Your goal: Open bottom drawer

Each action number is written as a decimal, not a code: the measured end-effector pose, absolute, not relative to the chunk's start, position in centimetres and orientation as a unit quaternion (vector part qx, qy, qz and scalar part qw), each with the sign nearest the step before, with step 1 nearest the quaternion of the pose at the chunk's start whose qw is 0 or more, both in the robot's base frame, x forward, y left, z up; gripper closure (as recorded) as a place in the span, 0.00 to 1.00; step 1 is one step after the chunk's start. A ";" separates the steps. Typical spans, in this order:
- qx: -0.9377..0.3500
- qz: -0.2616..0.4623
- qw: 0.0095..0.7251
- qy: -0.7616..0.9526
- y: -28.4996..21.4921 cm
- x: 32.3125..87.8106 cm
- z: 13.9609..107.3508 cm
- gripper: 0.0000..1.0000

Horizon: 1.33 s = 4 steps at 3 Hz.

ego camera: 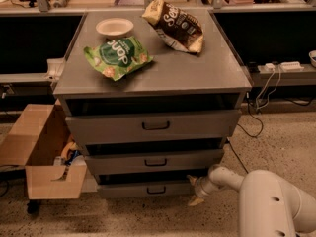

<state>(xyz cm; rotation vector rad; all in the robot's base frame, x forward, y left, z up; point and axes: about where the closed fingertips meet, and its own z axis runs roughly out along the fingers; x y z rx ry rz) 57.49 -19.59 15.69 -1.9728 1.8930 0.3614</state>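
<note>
Claw [193,191] beside bottom drawer [143,189]; 3 drawers [155,126], 2 bags [117,57], 1 bowl [114,27].

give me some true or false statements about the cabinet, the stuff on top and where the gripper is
1. The gripper is low, at the right end of the bottom drawer. True.
2. The green bag lies on the floor. False: it lies on the cabinet top, in front of the white bowl.
3. The brown bag lies on the cabinet top. True.
4. The gripper is at the top drawer's handle. False: it is down by the bottom drawer.
5. A cardboard box stands on the floor left of the cabinet. True.
</note>
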 end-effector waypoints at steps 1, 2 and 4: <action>-0.702 0.129 0.191 0.674 -19.6 57.5 16.5 0.63; -0.702 0.129 0.191 0.674 -19.6 57.5 17.2 0.86; -0.701 0.128 0.194 0.674 -19.5 57.6 18.1 1.00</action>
